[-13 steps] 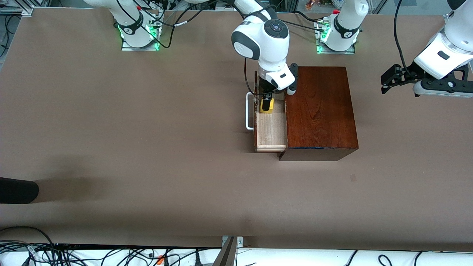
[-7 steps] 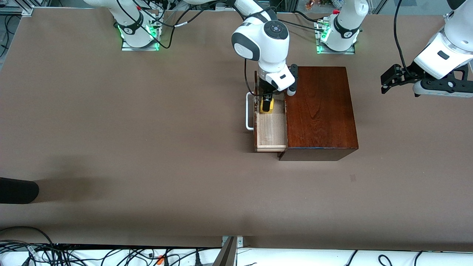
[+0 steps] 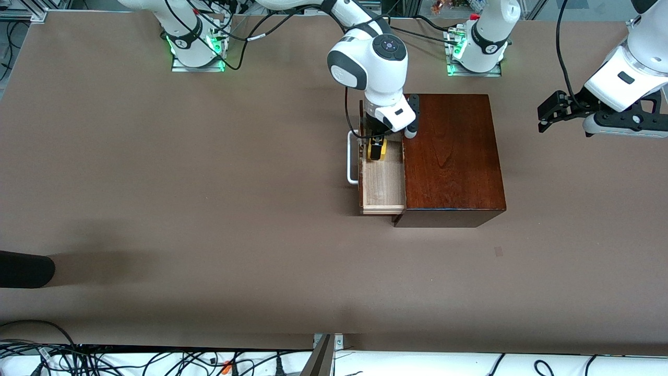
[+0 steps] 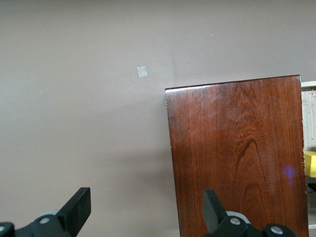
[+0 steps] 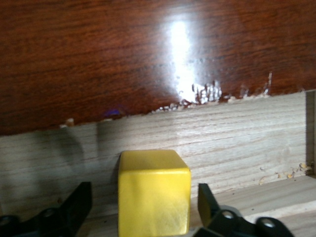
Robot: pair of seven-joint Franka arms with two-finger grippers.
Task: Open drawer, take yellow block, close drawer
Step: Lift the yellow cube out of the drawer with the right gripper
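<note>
The drawer [image 3: 383, 185] stands pulled out of the dark wooden box [image 3: 451, 156], its white handle [image 3: 352, 156] pointing toward the right arm's end of the table. The yellow block [image 3: 377, 150] sits on the drawer's pale floor at the end farther from the front camera. My right gripper [image 3: 377, 145] reaches down into the drawer and straddles the block [image 5: 154, 192], its fingers [image 5: 79, 200] open, with a gap on each side. My left gripper [image 3: 548, 112] waits open in the air past the box toward the left arm's end of the table; its wrist view shows the box top [image 4: 237, 148].
A dark rounded object [image 3: 23, 269] pokes in at the table's edge at the right arm's end. A small grey patch [image 3: 498, 251] lies on the table nearer the front camera than the box. Cables run along the near edge [image 3: 156, 360].
The right hand has shifted slightly over the block inside the drawer. The left arm, the drawer and the block have not moved.
</note>
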